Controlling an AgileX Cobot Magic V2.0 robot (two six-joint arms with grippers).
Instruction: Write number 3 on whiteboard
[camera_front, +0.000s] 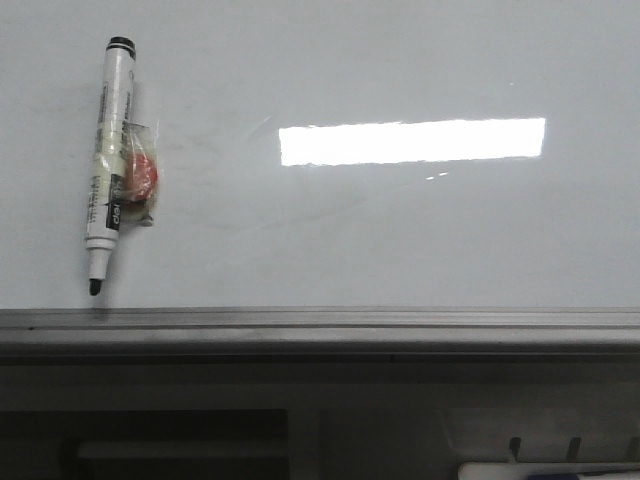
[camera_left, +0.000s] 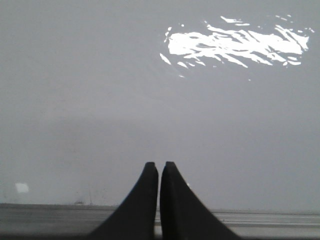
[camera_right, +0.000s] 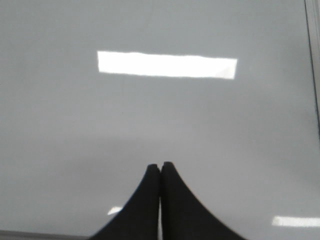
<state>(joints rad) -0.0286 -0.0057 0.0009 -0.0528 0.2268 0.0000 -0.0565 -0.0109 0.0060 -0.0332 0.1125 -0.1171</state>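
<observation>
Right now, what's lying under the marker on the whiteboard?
A small clear-wrapped red item pokes out from beside the marker, resting on the whiteboard. How far it reaches beneath the barrel is hidden. No number 3 is visible yet.

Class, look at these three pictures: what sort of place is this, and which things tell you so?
Probably a writing station in a lab or classroom: a glossy whiteboard lying flat, an uncapped black marker on it, and a grey metal rail along its edge. No digit is drawn yet.
</observation>
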